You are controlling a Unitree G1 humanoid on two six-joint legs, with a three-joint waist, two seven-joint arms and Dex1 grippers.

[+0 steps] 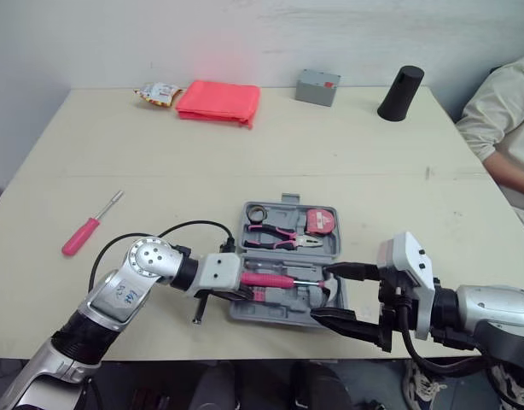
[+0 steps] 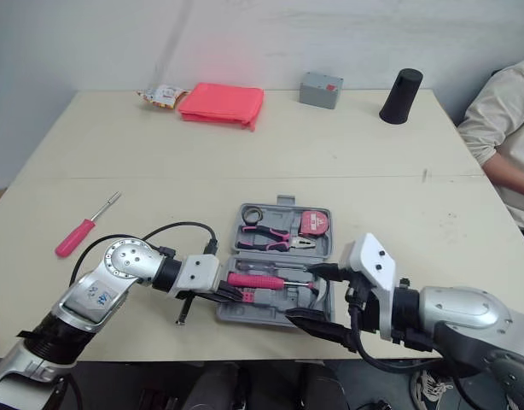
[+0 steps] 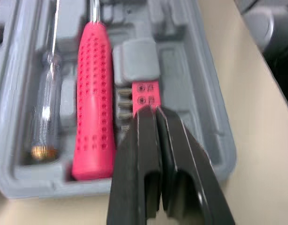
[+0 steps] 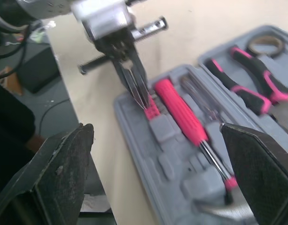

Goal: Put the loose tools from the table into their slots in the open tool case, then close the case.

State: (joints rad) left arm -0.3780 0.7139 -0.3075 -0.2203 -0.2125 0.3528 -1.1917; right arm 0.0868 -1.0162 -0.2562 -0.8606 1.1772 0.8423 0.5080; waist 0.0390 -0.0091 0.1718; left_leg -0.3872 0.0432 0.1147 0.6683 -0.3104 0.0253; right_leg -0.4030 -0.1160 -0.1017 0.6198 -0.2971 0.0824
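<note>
Left end effector (image 3: 151, 115) pinched closed, angled downward; right end effector (image 1: 323, 293) spread wide.

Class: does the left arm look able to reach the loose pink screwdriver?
Probably yes: the screwdriver lies unobstructed on that arm's side of the table; the left gripper must leave the case.

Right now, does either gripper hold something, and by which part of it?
The left gripper is closed and holds nothing, its fingertips against the small pink plastic bit holder, inside the grey plastic tool case. The right gripper is open and holds nothing.

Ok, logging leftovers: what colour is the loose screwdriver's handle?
Pink-red handle on the screwdriver, shown best in the left eye view.
</note>
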